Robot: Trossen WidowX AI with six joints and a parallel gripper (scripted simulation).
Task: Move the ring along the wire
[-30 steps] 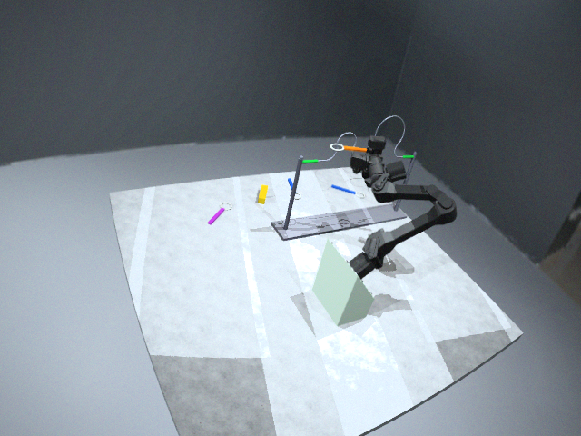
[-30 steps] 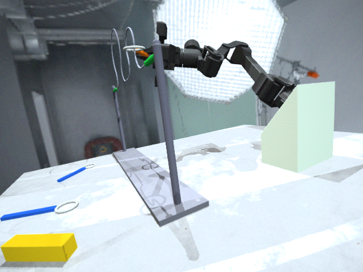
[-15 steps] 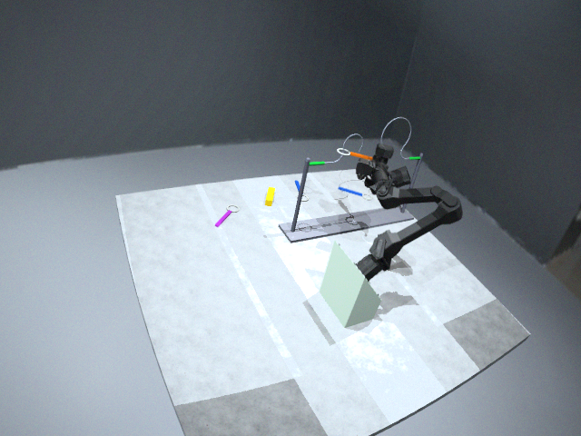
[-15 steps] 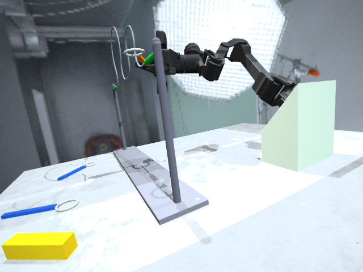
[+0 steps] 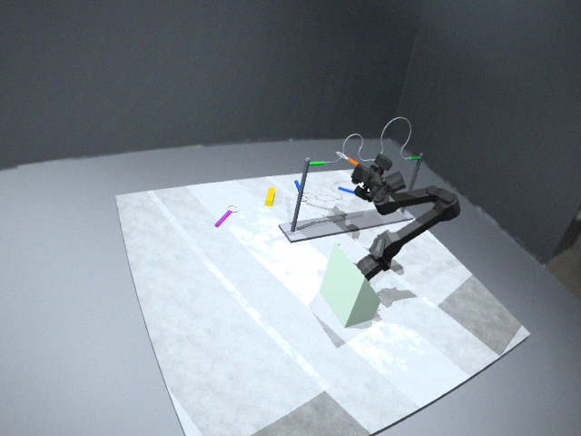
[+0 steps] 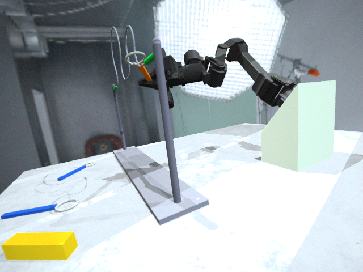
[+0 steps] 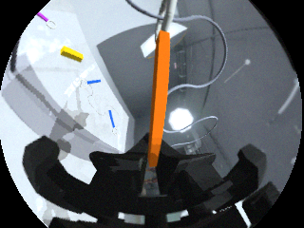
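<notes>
Dark grey walls [image 5: 211, 70] surround a pale grey floor [image 5: 61, 282], with a big bright light panel [image 6: 222, 26] glowing.

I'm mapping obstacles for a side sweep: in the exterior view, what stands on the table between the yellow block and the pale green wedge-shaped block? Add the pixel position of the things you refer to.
The grey base plate [image 5: 375, 222] [image 6: 187, 206] with its near post [image 5: 300, 197] [image 6: 167, 126].
</notes>
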